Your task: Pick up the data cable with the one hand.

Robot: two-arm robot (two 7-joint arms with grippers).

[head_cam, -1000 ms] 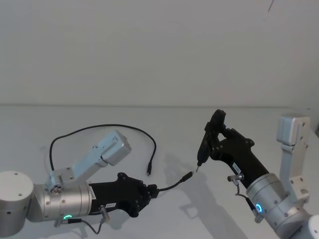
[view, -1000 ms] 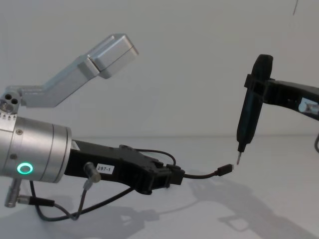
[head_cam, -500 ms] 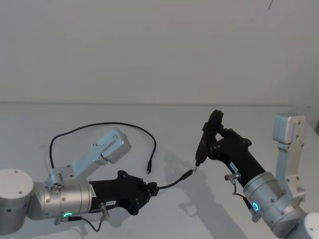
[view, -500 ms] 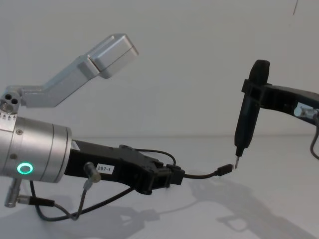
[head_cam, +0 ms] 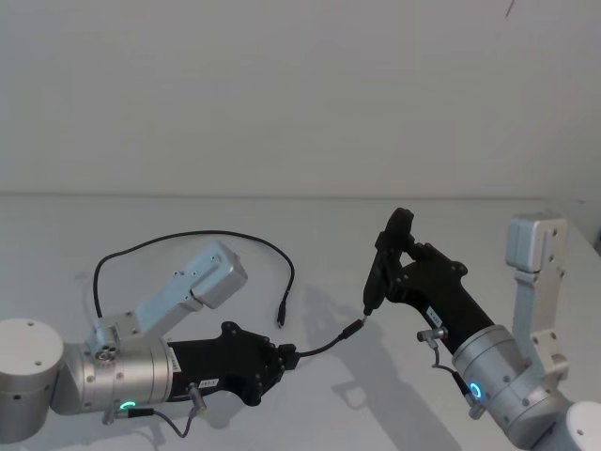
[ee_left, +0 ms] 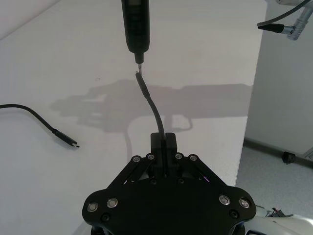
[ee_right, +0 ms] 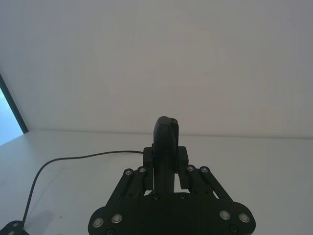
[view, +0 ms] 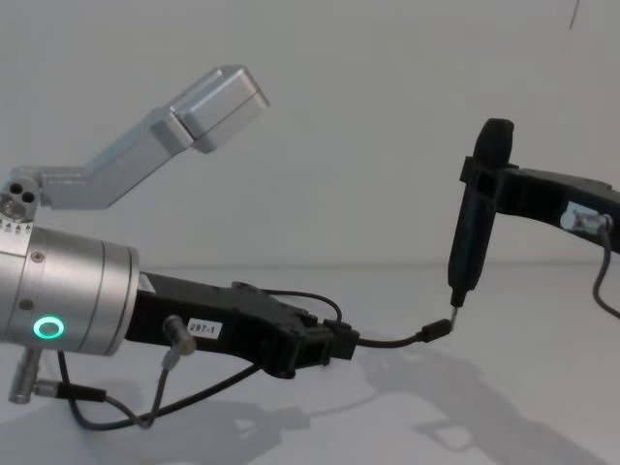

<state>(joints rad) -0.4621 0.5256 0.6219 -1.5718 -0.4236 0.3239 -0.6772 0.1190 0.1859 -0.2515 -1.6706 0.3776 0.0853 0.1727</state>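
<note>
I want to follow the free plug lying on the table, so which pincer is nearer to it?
Left. The left pincer, shut on the cable, sits just below the free plug; the right pincer is farther off.

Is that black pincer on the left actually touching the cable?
Touching. In the left wrist view the left pincer is shut on the data cable, its fingers pressed against both sides of the cord.

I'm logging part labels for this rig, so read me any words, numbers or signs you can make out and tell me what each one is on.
"297-1": white label on the left gripper, which holds the data cable.
Label on the right gripper, which grips a slim black tool: too blurred to read.
No other text is readable.
</note>
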